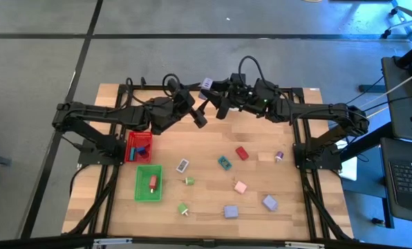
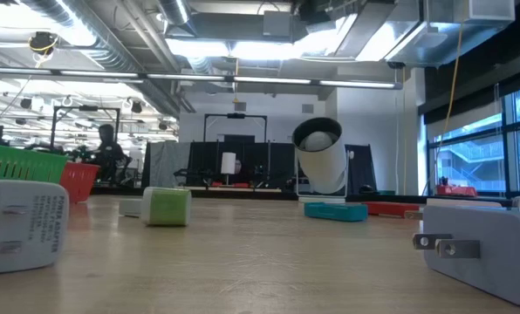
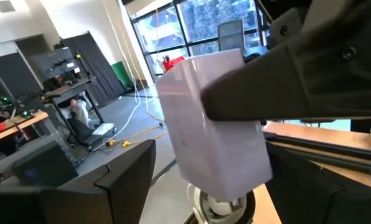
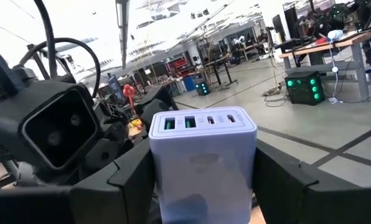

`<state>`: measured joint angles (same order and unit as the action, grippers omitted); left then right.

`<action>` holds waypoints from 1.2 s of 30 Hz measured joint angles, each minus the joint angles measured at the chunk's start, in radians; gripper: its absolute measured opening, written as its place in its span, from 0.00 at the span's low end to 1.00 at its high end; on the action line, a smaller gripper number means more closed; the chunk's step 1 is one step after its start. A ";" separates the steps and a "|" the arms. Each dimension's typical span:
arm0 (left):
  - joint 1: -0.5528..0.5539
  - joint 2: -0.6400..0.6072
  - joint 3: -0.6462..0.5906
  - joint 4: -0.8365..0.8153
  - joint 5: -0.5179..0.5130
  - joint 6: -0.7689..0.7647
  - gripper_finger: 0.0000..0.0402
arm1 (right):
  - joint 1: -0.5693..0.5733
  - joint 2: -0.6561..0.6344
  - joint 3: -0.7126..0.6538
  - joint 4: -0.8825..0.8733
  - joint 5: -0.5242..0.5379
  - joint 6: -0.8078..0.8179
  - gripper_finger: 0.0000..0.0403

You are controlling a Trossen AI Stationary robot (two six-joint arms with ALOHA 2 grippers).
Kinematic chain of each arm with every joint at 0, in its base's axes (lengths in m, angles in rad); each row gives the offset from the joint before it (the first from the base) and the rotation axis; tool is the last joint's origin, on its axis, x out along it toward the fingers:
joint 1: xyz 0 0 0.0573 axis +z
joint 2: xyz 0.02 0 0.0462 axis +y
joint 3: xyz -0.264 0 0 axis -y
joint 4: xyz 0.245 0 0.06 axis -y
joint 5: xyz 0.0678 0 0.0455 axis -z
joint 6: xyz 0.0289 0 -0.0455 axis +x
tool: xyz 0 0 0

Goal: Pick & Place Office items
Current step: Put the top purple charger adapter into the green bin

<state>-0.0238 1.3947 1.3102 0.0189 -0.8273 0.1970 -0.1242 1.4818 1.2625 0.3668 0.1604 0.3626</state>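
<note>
Wide, brightly lit workshop hall behind; pale wooden bench (image 1: 213,149) below, ringed by a dark frame. Seemed mid-handover, high above the far edge. Right pincer (image 1: 207,88) clamped on a lavender charger block (image 1: 206,84), port face toward its own camera (image 4: 201,121), fingers (image 4: 139,177) pressed flat on both flanks. Left pincer (image 1: 200,114) raised just beneath and beside that block, tips apart and not yet on it; block filled its wrist camera (image 3: 213,121). Well below and to the left pincer's side, a red tray (image 1: 138,146) already holding pieces and a green tray (image 1: 148,183) with one red piece. Scattered below both pincers, apart from one another: red block (image 1: 242,153), teal block (image 1: 225,162), pink block (image 1: 240,187), two lavender blocks (image 1: 269,202) and small green pins (image 1: 183,208). Next move probably called for closing the left pincer squarely on the free part of the block before loosening the right, then carrying down to a tray.
</note>
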 joint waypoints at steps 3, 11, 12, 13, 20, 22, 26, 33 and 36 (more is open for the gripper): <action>0.000 -0.001 0.000 0.009 -0.012 0.000 0.67 | 0.000 0.000 0.000 0.001 -0.011 0.000 0.55; -0.002 -0.002 0.000 0.011 0.002 0.000 0.50 | -0.001 -0.001 0.000 0.000 -0.015 0.000 0.55; -0.002 -0.003 0.000 0.010 0.004 0.001 0.47 | -0.001 -0.001 0.000 0.000 -0.014 0.001 0.55; -0.001 -0.003 0.000 0.011 0.003 0.004 0.45 | -0.001 -0.001 0.000 0.000 -0.010 0.004 0.55; 0.000 -0.004 -0.001 0.009 -0.012 0.013 0.37 | -0.001 -0.002 0.000 -0.011 0.021 0.011 0.55; 0.000 -0.004 -0.001 0.009 -0.010 0.015 0.37 | -0.001 -0.002 0.000 -0.013 0.023 0.012 0.55; -0.003 -0.004 -0.001 0.010 -0.018 0.019 0.38 | -0.001 -0.002 0.000 -0.017 0.020 0.003 0.57; -0.015 -0.008 -0.001 0.024 -0.022 0.007 0.36 | -0.016 -0.001 0.000 -0.049 -0.008 -0.013 0.68; -0.021 -0.008 -0.001 0.023 -0.028 0.008 0.36 | -0.028 -0.001 0.000 -0.050 -0.026 -0.012 0.73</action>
<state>-0.0452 1.3869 1.3094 0.0421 -0.8551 0.2047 -0.1518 1.4807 1.2621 0.3170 0.1344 0.3504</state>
